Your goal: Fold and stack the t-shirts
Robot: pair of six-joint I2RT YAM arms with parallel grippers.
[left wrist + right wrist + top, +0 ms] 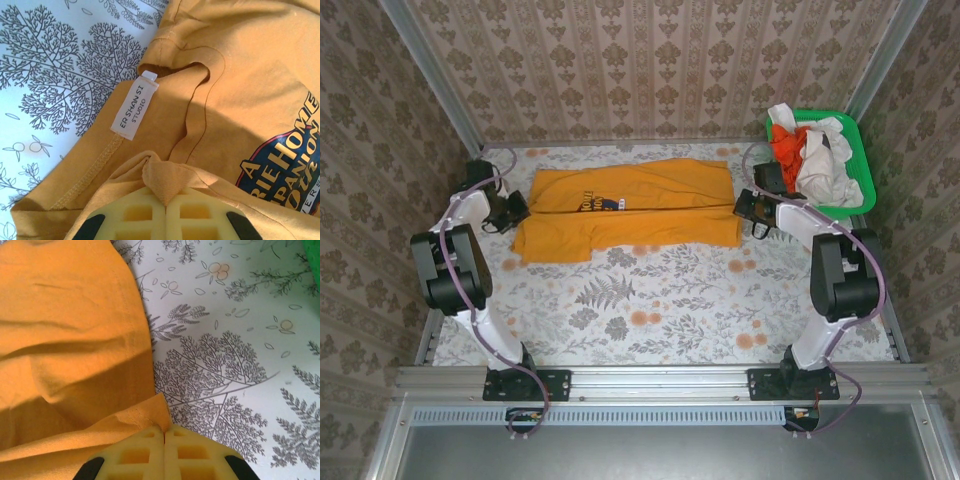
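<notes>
1. The big mustard-orange cloth t-shirt (630, 190) lies spread sideways across the far middle of the table, with the neck end toward the left arm and the hem end toward the right. Its small dark-and-white chest print (285, 160) faces up, and a white sewn-in label (134, 105) pokes out at the collar.
2. The left gripper (166, 192) has its jaws closed on a pinch of the mustard cloth just beside the collar. A little peak of fabric sticks up between the yellow pads (112, 221).
3. The right gripper (164, 431) is the same deal at the other end, with jaws closed on the hem edge and cloth bunched between them.
4. It looks like a lengthwise fold is in hand: 2 ends are gripped and a crease line runs along the shirt. So 1 shirt is partway folded and nothing is stacked yet.
5. The next move probably calls for both arms letting go of the held edge. The cloth needs to stay taut until then so it doesn't sag or twist in the middle.
6. The other t-shirts, a red-orange one (786, 145) and white ones (820, 165), sit crumpled in a green plastic basket (863, 165) at the far right corner, near the right gripper.
7. The surface is a white tablecloth (650, 300) printed with grey ferns and orange flowers. Beige damask-patterned wallpaper (640, 60) closes in 3 sides.
</notes>
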